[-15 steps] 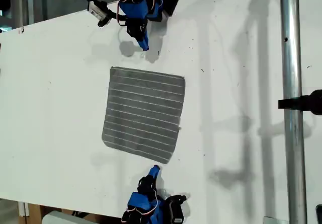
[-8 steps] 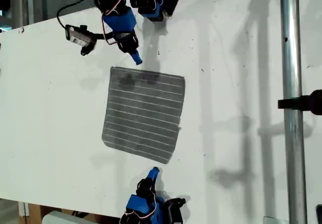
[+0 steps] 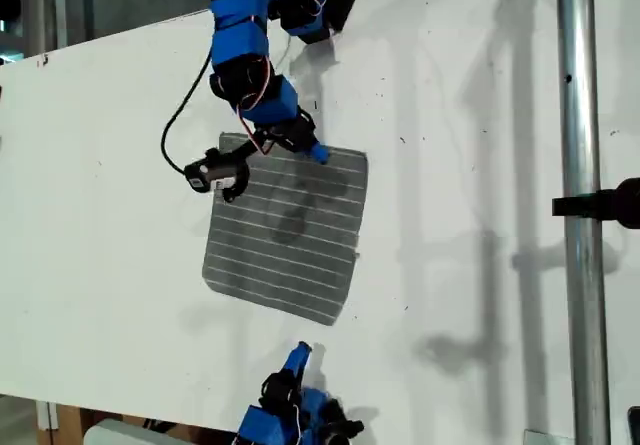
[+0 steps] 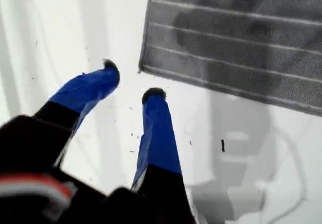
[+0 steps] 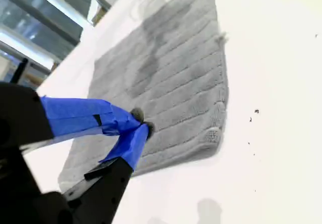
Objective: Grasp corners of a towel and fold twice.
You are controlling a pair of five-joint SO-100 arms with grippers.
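The grey, white-striped towel lies flat on the white table. In the exterior view my second gripper reaches from the top edge over the towel's upper part, near its upper right corner. The second wrist view shows the second gripper shut with nothing in it, just above the towel. My first gripper is at the exterior view's bottom edge, off the cloth. In the first wrist view the first gripper stands open over bare table, a short way from a towel corner.
A metal pole with a black clamp runs down the exterior view's right side. The second arm's wrist camera and cable hang over the towel's upper left edge. The table's edge runs along the exterior view's bottom left.
The second arm has swung from the table's far edge out over the towel, its tip now above the cloth. The first gripper has drawn back slightly toward the exterior view's bottom edge.
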